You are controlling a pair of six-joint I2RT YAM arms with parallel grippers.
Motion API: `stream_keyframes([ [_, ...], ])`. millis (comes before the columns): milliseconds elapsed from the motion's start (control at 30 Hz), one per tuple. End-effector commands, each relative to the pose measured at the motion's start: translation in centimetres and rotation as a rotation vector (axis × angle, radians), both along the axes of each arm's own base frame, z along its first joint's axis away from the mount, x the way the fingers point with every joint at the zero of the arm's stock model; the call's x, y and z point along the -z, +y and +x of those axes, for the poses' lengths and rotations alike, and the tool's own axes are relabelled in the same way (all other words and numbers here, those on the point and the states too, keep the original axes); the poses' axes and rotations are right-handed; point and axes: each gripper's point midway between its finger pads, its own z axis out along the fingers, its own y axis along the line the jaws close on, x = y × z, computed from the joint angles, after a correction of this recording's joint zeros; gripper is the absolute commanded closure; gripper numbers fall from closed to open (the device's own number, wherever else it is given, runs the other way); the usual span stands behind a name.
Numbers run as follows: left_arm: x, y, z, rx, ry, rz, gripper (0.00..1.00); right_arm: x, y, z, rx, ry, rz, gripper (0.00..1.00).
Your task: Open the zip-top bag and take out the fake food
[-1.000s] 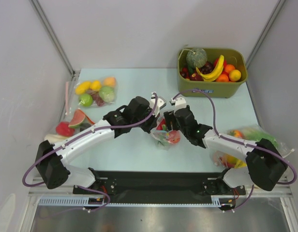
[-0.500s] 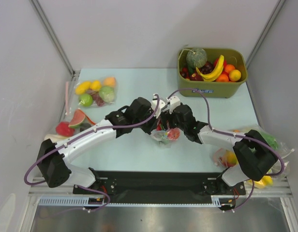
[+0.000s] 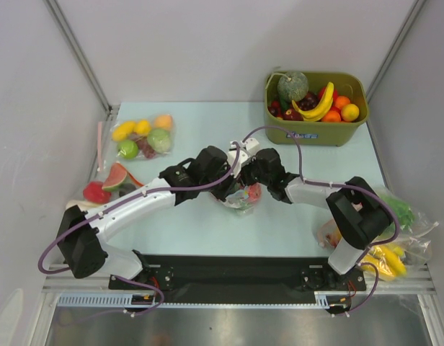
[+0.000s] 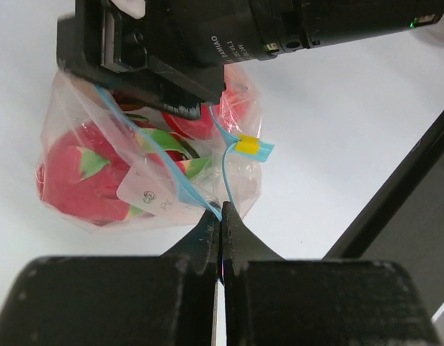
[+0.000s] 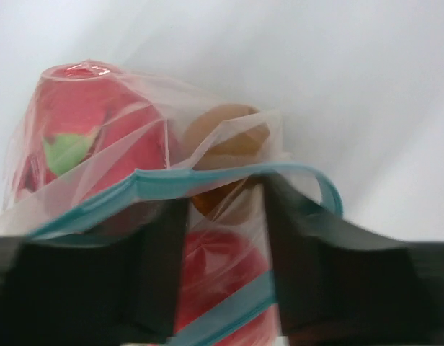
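Left wrist view: left fingers [image 4: 220,220] pressed shut, pinching the near end of the zip strip [image 4: 156,157] of the bag [image 4: 229,108]. Right fingers [image 4: 189,101] sit at the far end of the same mouth, directly opposite. In the right wrist view they stand a narrow way apart, with the strip draped across their tips. Cannot tell whether they actually grip the film.

The bag hangs between the two sets of fingers, its bulk to the right of the left fingers and just over the table [image 4: 352,144]. Fake food [image 4: 78,180] is all inside: red pieces with green leaves, and one brownish-orange piece beyond the right fingers.

Step in hand, as judged: parting the mouth. Two blue lines run apart near the right fingers and meet at the left fingers, so the seal looks part-open. Next move calls for both sides to hold one lip each and draw apart, without tearing or dropping the bag.

Hard to make out:
- Right wrist view is close and blurred.
- Purpose of the yellow tab [image 4: 252,148] on the strip is unclear.
- In the top view the arms cover the bag mouth.
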Motion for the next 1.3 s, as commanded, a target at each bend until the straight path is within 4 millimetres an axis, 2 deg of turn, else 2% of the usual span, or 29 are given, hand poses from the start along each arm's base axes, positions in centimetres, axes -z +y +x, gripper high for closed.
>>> stream_keyframes([
  [0,-0.8,-0.8,-0.7,0.044,-0.005,-0.024,1.0,-0.7,0.9,0.6,-0.029,-0.013,0.029,0.58],
  [33,-0.8,-0.7,-0.7,0.039,-0.008,-0.021,1.0,-0.3,0.7,0.2,-0.029,-0.005,0.025,0.61],
  [67,-0.8,-0.6,-0.6,0.038,-0.009,-0.021,1.0,-0.6,0.5,0.1,-0.024,-0.007,0.035,0.64],
  [133,-0.9,-0.6,-0.6,0.036,-0.012,-0.022,1.0,-0.2,-0.1,-0.5,-0.014,0.003,0.025,0.75],
  [167,-0.9,-0.5,-0.5,0.028,-0.018,-0.017,1.0,-0.9,-0.4,-0.7,0.0,-0.006,0.033,0.79],
  [200,-0.8,-0.4,-0.4,0.021,-0.017,-0.013,1.0,-0.6,-1.0,-0.9,0.018,0.006,0.018,0.82],
  [267,-0.9,-0.1,0.0,0.002,-0.034,-0.003,1.0,-0.4,-1.8,-1.8,0.033,0.017,0.007,0.82],
  [333,-0.9,0.2,0.2,-0.013,-0.043,0.011,1.0,-1.5,-2.8,-2.3,0.067,0.005,0.011,0.87],
  [367,-1.0,0.4,0.4,-0.026,-0.052,0.016,1.0,-1.2,-3.4,-2.8,0.081,0.016,0.002,0.88],
  [400,-1.1,0.5,0.5,-0.031,-0.059,0.02,1.0,-2.0,-4.3,-3.1,0.116,0.013,-0.002,0.89],
  [500,-1.3,1.1,1.0,-0.056,-0.083,0.034,1.0,-1.5,-6.1,-4.6,0.158,0.044,-0.04,0.91],
  [533,-1.3,1.1,1.0,-0.058,-0.084,0.035,1.0,-2.5,-6.4,-5.0,0.169,0.036,-0.018,0.91],
  [567,-1.3,1.2,1.1,-0.061,-0.087,0.036,1.0,-2.7,-6.7,-5.5,0.168,0.038,-0.017,0.92],
  [600,-1.3,1.2,1.1,-0.063,-0.088,0.037,1.0,-2.0,-7.3,-6.3,0.172,0.063,-0.031,0.91],
  [633,-1.4,1.3,1.2,-0.068,-0.092,0.038,1.0,-3.0,-7.5,-6.7,0.176,0.052,-0.011,0.92],
  [733,-1.1,1.7,1.6,-0.092,-0.101,0.06,1.0,-3.3,-8.1,-7.9,0.172,0.074,-0.029,0.92],
  [867,-1.0,1.5,1.5,-0.085,-0.096,0.058,1.0,-6.7,-7.5,-8.5,0.136,0.024,0.026,0.88],
  [1033,-0.7,1.0,1.0,-0.055,-0.074,0.047,1.0,-10.6,-5.2,-8.3,0.045,-0.022,0.09,0.8],
  [1067,-0.6,0.9,0.9,-0.047,-0.069,0.045,1.0,-10.6,-4.9,-8.1,0.036,-0.019,0.087,0.77],
  [1100,-0.7,0.8,0.9,-0.044,-0.068,0.042,1.0,-9.8,-4.5,-8.0,0.017,0.003,0.065,0.72],
  [1167,-0.6,0.8,0.8,-0.04,-0.064,0.042,1.0,-10.3,-3.7,-7.4,-0.003,0.008,0.057,0.68],
  [1200,-0.6,0.7,0.8,-0.04,-0.065,0.041,1.0,-9.2,-3.3,-7.1,-0.005,0.037,0.034,0.67],
  [1267,-0.6,0.8,0.8,-0.04,-0.065,0.041,1.0,-8.7,-3.0,-6.5,0.001,0.066,0.007,0.65],
])
